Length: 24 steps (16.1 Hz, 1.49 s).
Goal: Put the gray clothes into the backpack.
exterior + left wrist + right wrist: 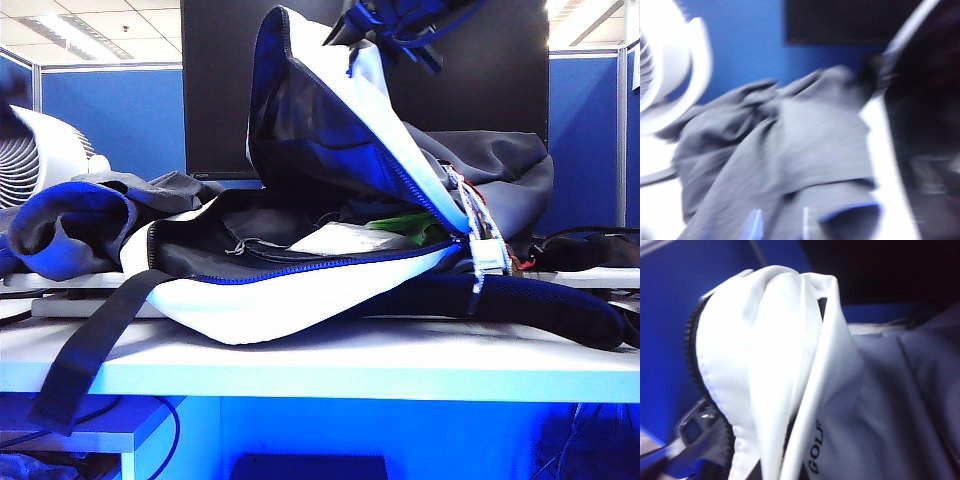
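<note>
The backpack lies on its side on the table, its mouth facing me. Its white flap is pulled up high, showing the dark inside. My right gripper is at the top of that flap, shut on the gathered white fabric; its fingers are hidden in the right wrist view. The gray clothes lie in a heap left of the backpack. In the blurred left wrist view my left gripper hangs just over the gray clothes, fingertips apart with nothing clamped. I cannot make it out in the exterior view.
A white fan stands at the back left, close to the clothes. A black monitor and blue partitions close off the back. A black strap hangs over the table's front edge. Dark cables lie right.
</note>
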Each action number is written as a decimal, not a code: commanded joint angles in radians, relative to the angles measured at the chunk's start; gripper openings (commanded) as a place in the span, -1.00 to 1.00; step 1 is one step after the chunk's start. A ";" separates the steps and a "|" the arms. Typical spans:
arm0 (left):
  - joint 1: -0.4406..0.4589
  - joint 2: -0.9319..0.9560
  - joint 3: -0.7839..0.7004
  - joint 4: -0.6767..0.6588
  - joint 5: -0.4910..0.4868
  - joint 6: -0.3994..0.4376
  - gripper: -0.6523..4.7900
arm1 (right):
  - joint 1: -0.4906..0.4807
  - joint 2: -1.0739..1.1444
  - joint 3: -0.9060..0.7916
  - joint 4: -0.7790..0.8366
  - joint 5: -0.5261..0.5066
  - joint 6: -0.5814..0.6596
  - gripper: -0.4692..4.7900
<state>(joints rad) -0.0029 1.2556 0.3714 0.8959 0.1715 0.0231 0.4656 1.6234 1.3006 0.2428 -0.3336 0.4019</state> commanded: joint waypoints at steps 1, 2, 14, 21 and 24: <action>0.000 0.264 0.105 0.230 -0.011 0.003 1.00 | 0.002 -0.014 0.012 0.051 -0.079 0.017 -0.84; -0.002 0.304 0.143 0.229 0.005 -0.019 1.00 | 0.002 -0.016 0.012 0.045 -0.081 0.017 -0.84; -0.014 0.837 0.904 -0.342 0.007 0.051 1.00 | 0.001 -0.069 0.013 0.049 -0.092 0.036 -0.84; -0.014 0.948 1.035 -0.481 0.039 0.045 -0.78 | 0.001 -0.154 0.012 -0.035 -0.088 0.013 -0.84; -0.006 0.825 1.035 -0.460 0.169 -0.024 -0.78 | 0.001 -0.153 0.012 -0.037 -0.029 0.012 -0.84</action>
<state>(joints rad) -0.0120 2.1227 1.4055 0.4442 0.2848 0.0158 0.4633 1.4895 1.2991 0.1139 -0.3862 0.4202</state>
